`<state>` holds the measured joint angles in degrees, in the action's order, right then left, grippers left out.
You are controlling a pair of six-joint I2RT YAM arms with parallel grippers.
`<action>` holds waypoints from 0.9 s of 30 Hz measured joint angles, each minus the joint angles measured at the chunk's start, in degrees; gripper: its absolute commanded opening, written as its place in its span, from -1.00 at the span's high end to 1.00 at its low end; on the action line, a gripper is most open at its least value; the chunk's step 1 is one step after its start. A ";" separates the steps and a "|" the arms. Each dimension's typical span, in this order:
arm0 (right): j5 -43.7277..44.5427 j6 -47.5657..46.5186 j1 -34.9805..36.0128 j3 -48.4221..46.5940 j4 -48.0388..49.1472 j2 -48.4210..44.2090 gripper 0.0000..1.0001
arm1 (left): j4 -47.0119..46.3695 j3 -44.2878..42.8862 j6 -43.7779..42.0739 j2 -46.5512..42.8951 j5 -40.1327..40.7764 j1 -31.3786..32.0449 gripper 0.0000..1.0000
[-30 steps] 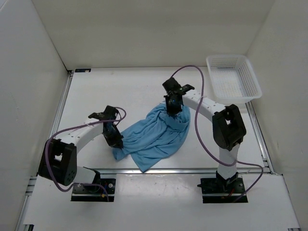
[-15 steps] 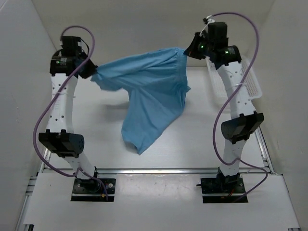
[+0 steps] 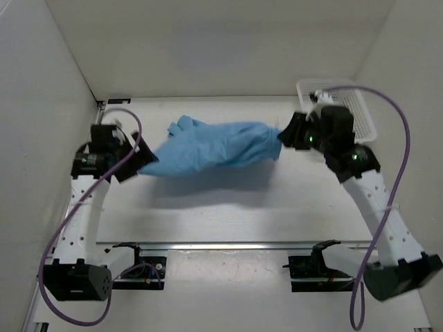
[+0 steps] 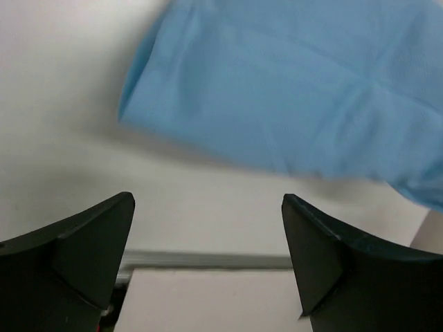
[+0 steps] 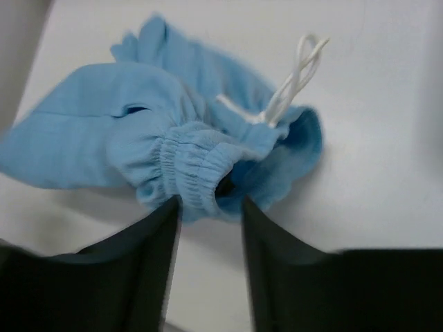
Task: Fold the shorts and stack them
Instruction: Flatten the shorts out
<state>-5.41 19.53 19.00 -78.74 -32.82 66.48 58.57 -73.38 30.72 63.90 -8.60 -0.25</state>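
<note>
The light blue shorts (image 3: 214,145) stretch sideways as a bunched band between my two grippers, with their shadow on the table below. My left gripper (image 3: 140,160) sits at their left end. In the left wrist view its jaws (image 4: 208,207) stand wide open and empty, and the shorts (image 4: 297,83) lie beyond the fingertips without touching them. My right gripper (image 3: 285,136) is at the right end. In the right wrist view it (image 5: 210,207) is open, with the gathered waistband (image 5: 197,169) just at the tips. The white drawstring (image 5: 294,79) loops up from the waistband.
A white mesh basket (image 3: 360,114) stands at the back right corner, partly behind my right arm. White walls close in the table (image 3: 228,207) on three sides. A metal rail (image 3: 228,245) runs along its near edge.
The shorts went from a heap on the table up high between both raised arms, then down and out into a sideways band. Both grippers, shut on the cloth before, have opened.
</note>
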 measured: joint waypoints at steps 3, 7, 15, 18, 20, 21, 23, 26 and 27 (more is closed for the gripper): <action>5.40 0.72 1.42 17.57 -1.20 -9.60 -0.63 | 0.50 15.65 0.59 -1.88 -3.04 0.37 -1.00; 12.59 4.46 1.36 28.09 -7.69 -15.93 0.41 | 1.25 19.85 1.29 1.55 -4.07 0.37 0.60; 13.16 14.05 0.48 24.50 -8.52 -13.25 1.00 | -2.54 11.32 0.11 10.97 -1.20 0.59 0.46; 6.49 18.27 0.83 26.60 -6.08 -7.10 0.40 | -3.54 10.47 -0.11 17.90 -0.24 0.74 -0.10; 2.16 21.31 1.44 30.34 -4.76 -4.85 0.29 | -3.61 8.48 0.35 23.37 0.79 1.33 -0.12; 0.35 22.58 1.90 32.11 -4.83 -4.31 0.03 | -3.63 6.64 0.55 26.47 1.46 2.03 -0.12; -1.20 24.15 2.95 33.22 -5.51 -4.00 -0.22 | -3.76 1.77 0.85 31.89 2.93 3.72 -0.15; -0.98 23.85 4.02 31.52 -6.12 -2.45 -0.41 | -4.37 -5.95 1.22 38.95 5.27 6.45 -0.27; -0.90 23.32 4.07 30.49 -6.10 -1.14 -0.41 | -4.59 -8.76 1.31 41.66 6.23 7.50 -0.31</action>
<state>-6.31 42.85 23.07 -48.25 -38.92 65.34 53.98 -82.15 32.03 105.56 -2.37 7.25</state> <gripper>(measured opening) 0.699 0.626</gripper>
